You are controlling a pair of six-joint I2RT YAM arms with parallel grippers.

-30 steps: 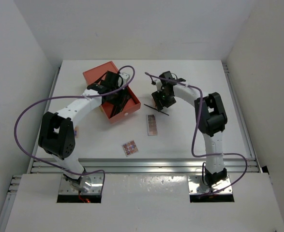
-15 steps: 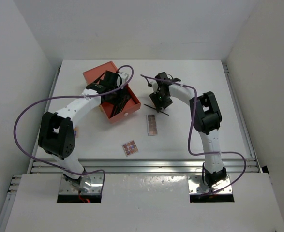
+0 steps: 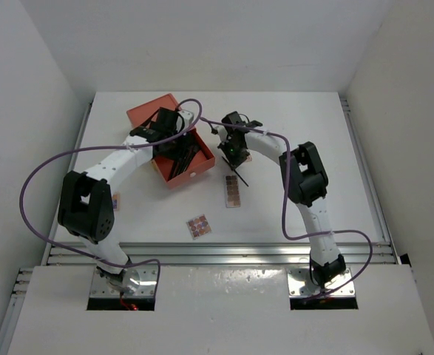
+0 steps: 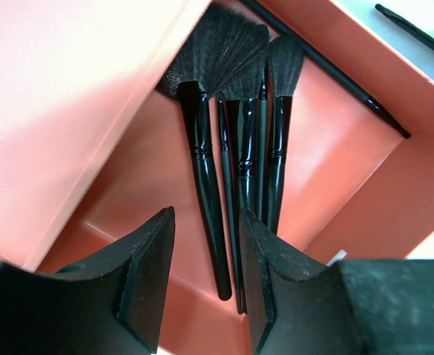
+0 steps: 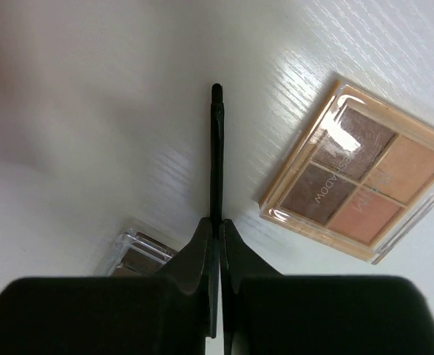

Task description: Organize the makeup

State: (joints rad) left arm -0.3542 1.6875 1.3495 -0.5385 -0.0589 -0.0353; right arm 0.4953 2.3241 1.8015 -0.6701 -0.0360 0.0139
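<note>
Just right of the box [image 3: 193, 171], the right gripper [image 5: 218, 225] is clenched on a thin stick [image 5: 217, 148], its length running straight out past the jaws above the surface [image 5: 69, 89], a palette [image 5: 361, 200] beside it. The box lies to its left, where the left gripper [image 4: 207, 222] hangs released over the brushes [image 4: 239, 111].

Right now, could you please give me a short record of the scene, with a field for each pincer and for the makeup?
left pincer: open, above the orange box
box contents: several black brushes lying side by side
right pincer: shut on a thin black stick, over the table
on table: four-pan palette, long palette, small square palette
</note>
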